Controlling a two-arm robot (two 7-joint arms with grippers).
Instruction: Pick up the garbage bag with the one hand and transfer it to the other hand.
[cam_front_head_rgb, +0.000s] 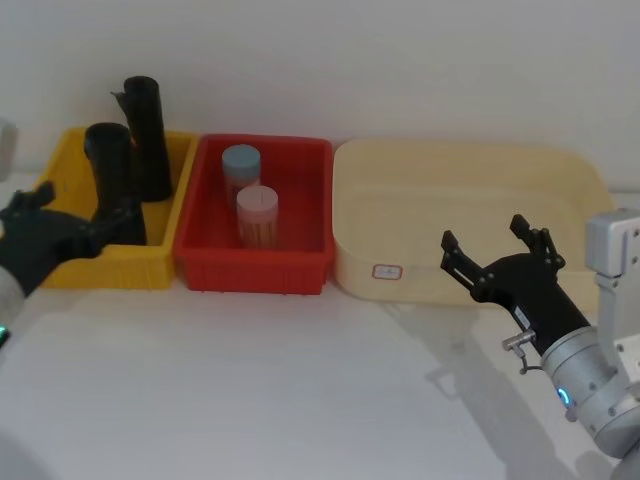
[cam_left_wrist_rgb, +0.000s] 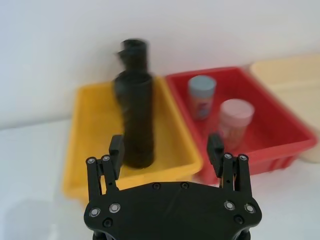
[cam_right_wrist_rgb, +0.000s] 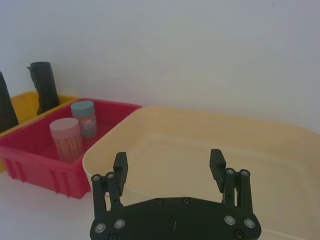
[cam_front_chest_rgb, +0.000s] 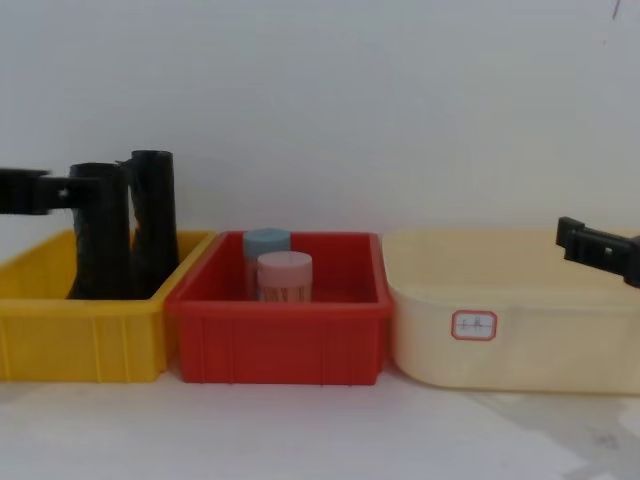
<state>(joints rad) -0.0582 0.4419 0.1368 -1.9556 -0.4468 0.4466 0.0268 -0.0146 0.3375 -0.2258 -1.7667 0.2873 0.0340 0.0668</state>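
We see three containers in a row across the upper half of the head view, on a white table (cam_front_head_rgb: 300, 400): a yellow bin (cam_front_head_rgb: 120, 268) at the left, a red bin (cam_front_head_rgb: 250, 270) in the middle and a cream tub (cam_front_head_rgb: 420, 282) at the right. The garbage bag (cam_front_head_rgb: 108, 175) stands upright in the yellow bin, at the upper left of the frame. A slimmer roll (cam_front_head_rgb: 148, 140) with a loose flap at its top stands just behind it, on the side nearer the red bin. In the red bin a blue-lidded jar (cam_front_head_rgb: 241, 165) stands behind a pink-lidded jar (cam_front_head_rgb: 257, 212), the two close together.

The left gripper (cam_left_wrist_rgb: 166, 144) comes in from the left edge of the head view at mid-height and reaches over the yellow bin toward the garbage bag. Its fingers (cam_left_wrist_rgb: 117, 145) are spread wide and hold nothing. In the left wrist view the bag stands just ahead of them, closer to one finger than the other. In the chest view that arm shows as a dark horizontal bar at the left edge, level with the bag's upper part and meeting its outline. We cannot tell whether it touches the bag.

The right gripper (cam_front_head_rgb: 486, 236) sits at the lower right of the head view, over the front edge of the cream tub. Its fingers are wide apart and empty.
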